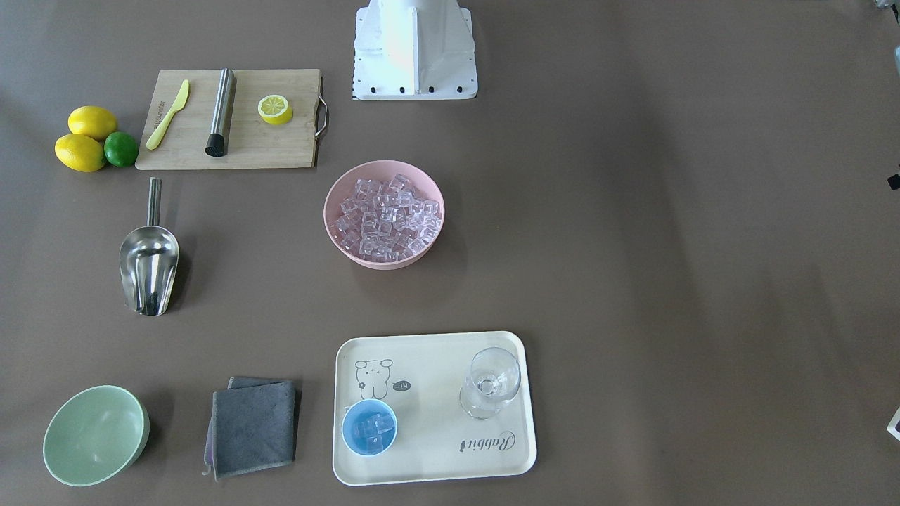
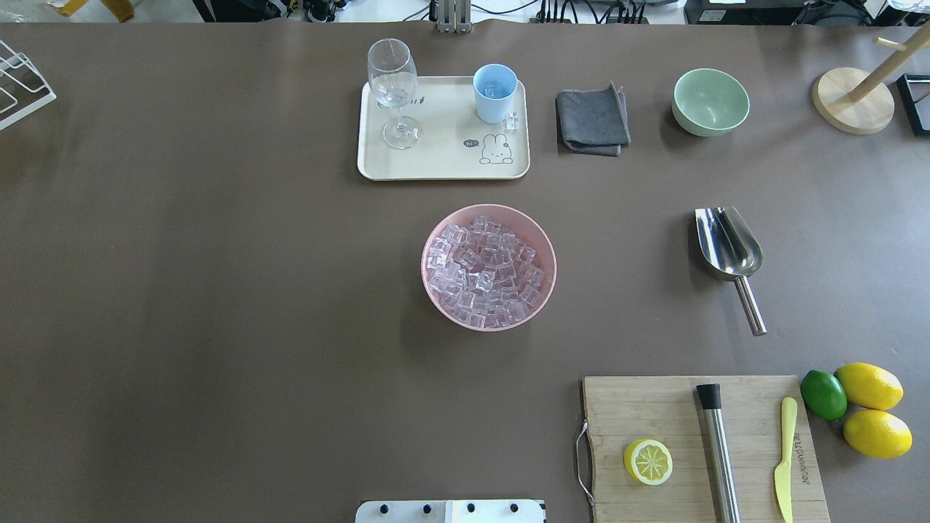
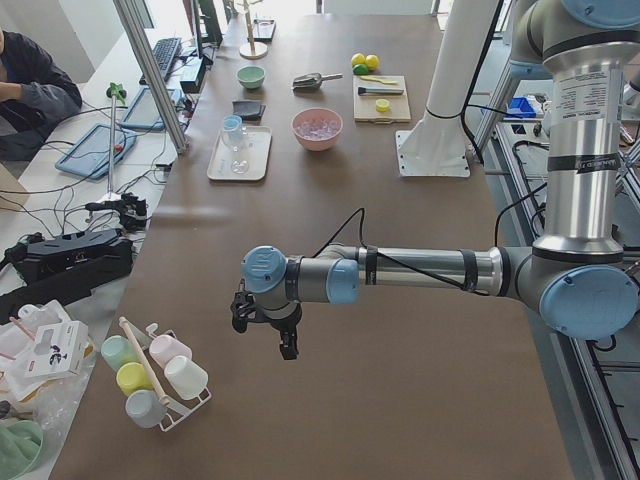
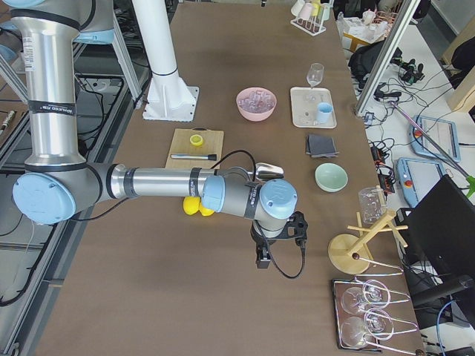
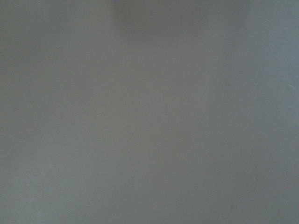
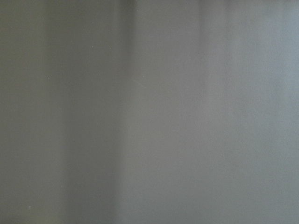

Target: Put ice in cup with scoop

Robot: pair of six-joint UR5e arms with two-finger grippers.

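Overhead, left to right: cream tray (image 2: pixel 436 156) on the table (image 2: pixel 218 290) carries a stemmed glass (image 2: pixel 393 80) and the light-blue cup (image 2: pixel 495 102), with a few ice (image 2: pixel 492 88) cubes inside it and one loose cube just beside it on the tray. Pink bowl (image 2: pixel 434 287), mid-table, heaped with ice; scoop (image 2: pixel 729 247) lies flat well to the right, nothing touching it. The left hand (image 3: pixel 262 335) and right hand (image 4: pixel 280 248) hang over the table's ends, side views only; fingers are apart on both.

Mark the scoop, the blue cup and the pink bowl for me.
scoop (image 2: pixel 729 243), overhead exterior view, inside of its steel trough.
blue cup (image 2: pixel 494 107), overhead exterior view, outer side wall.
pink bowl (image 1: pixel 380 263), exterior front-facing view, outer wall below the rim.
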